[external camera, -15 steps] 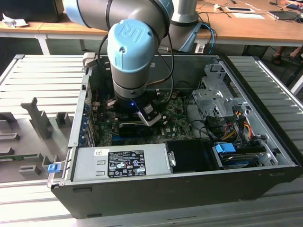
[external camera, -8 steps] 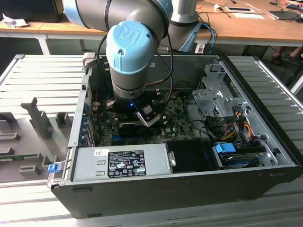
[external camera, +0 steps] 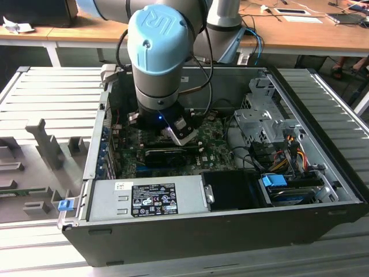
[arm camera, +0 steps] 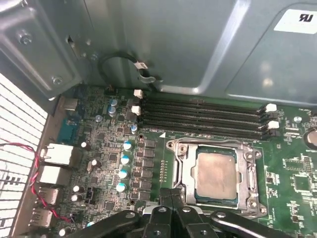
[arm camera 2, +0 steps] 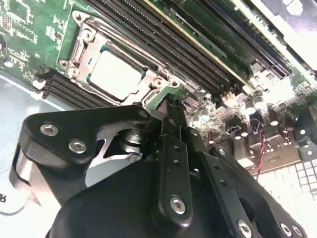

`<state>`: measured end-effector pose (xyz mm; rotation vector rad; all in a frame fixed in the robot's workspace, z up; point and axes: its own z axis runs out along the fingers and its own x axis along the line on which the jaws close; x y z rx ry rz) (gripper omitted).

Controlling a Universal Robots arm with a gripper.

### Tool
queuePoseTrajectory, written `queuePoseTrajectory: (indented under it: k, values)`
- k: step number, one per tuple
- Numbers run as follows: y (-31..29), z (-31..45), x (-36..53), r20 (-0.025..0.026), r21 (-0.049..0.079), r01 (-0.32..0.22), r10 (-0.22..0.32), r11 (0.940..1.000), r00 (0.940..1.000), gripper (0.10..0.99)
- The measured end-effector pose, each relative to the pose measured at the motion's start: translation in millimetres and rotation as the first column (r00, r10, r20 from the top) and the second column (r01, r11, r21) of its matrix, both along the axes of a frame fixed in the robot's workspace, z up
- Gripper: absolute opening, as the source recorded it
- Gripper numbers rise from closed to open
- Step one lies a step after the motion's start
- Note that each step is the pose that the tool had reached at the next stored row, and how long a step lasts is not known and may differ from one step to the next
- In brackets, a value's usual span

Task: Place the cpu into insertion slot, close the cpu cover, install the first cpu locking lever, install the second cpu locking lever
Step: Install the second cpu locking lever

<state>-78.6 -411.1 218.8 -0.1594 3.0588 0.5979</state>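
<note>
The cpu (arm camera: 215, 174) is a small square chip with a pale silvery-beige face, slightly mottled, lying flat inside the insertion slot (arm camera: 181, 171), whose silvery metal rim frames it on all sides. In the second wrist view the same chip (arm camera 2: 115, 77) reads as a bright, nearly white square, and the cpu cover (arm camera 2: 79, 49) lies down around it as a metal frame with the chip showing through its window. Whether the locking levers are latched cannot be told.

The tool (arm camera: 172, 197) sits just at the socket's edge; in both wrist views its black fingertips (arm camera 2: 170, 111) are pressed together, with nothing between them.

On the green motherboard (arm camera: 292, 198), four long black memory slots (arm camera: 203, 118) run beside the socket, touching nothing but close to its rim. A cluster of small silver-topped capacitors (arm camera: 124, 159) stands on the other side of the tool, and a red and black wire (arm camera: 34, 183) loops near the rear ports.

In the exterior view the arm's blue-capped wrist (external camera: 159, 46) hangs over the open computer case (external camera: 230, 231), hiding the socket. At about 3 o'clock from it stand a grey drive cage (external camera: 262, 118) and bundled cables (external camera: 288, 147); at 6 o'clock lies the power supply (external camera: 147, 197).
</note>
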Motion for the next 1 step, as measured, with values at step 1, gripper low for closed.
queuePoseTrajectory:
  k: [1]
  values:
    - [0.0,0.2,0.0,0.0000,0.000,0.000,0.000,1.0000,1.0000,0.106]
